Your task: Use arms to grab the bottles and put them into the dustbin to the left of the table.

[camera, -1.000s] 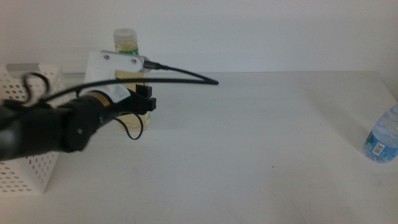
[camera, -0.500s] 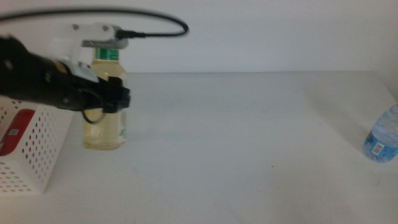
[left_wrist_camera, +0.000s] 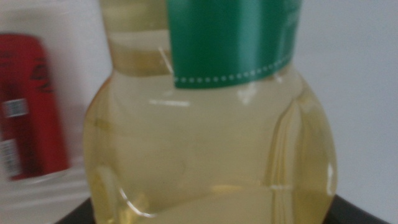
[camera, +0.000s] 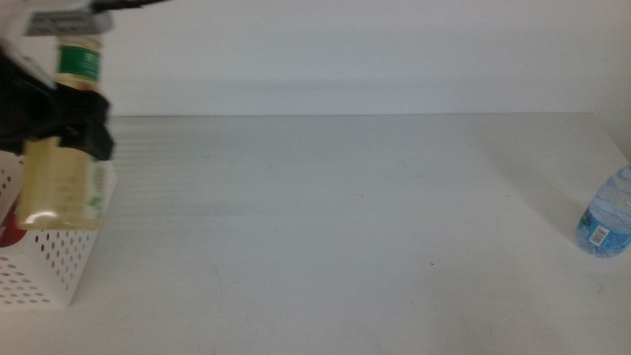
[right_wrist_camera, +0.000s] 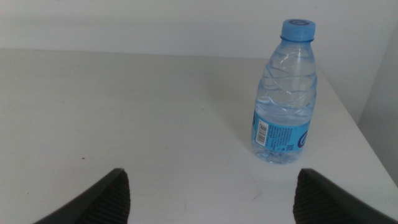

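My left gripper [camera: 87, 133] is shut on the squarish bottle of pale yellow liquid [camera: 61, 182] and holds it upright in the air at the far left of the middle view, over the near corner of the white perforated dustbin [camera: 54, 266]. The same bottle [left_wrist_camera: 211, 143], with its green neck band [left_wrist_camera: 233, 43], fills the left wrist view. The small water bottle with a blue cap [camera: 606, 212] stands upright at the table's right edge. It also shows in the right wrist view as the water bottle [right_wrist_camera: 283, 93], standing ahead of my open right gripper [right_wrist_camera: 217, 199], which touches nothing.
A red can [left_wrist_camera: 31, 112] lies inside the dustbin and shows as a red patch [camera: 8, 225] in the middle view. The white table [camera: 345, 217] stretches between the dustbin and the water bottle. Its right edge runs close to the water bottle.
My left arm has lifted the yellow bottle off the table and carried it left, from beside the dustbin to above its corner. The water bottle has not moved.
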{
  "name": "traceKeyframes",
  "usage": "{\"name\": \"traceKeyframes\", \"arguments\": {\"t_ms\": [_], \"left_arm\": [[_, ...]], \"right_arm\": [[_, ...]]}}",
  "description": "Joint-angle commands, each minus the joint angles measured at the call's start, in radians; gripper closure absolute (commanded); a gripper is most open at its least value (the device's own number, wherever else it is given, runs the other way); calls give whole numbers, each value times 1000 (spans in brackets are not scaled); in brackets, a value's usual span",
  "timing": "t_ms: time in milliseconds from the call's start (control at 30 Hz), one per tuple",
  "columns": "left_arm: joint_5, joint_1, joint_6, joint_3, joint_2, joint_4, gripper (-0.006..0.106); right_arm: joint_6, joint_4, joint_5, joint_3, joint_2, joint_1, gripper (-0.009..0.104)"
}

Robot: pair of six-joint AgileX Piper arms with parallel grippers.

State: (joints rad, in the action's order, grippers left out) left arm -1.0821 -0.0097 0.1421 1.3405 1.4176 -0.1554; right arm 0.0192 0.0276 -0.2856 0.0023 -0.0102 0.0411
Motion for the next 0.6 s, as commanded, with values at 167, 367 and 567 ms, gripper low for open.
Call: {"name": "traceKeyframes", "arguments": {"t_ms": [167,367,567], "left_arm": [[-72,141,107,173,36,-15,79],[-163,231,118,290,162,3,79],[-218,288,128,391,271,5,79]], "right_arm": [[15,-7,78,-29,-27,-6,19],[15,-7,78,-29,-27,-6,19],[15,-7,78,-29,-27,-6,19]]}}
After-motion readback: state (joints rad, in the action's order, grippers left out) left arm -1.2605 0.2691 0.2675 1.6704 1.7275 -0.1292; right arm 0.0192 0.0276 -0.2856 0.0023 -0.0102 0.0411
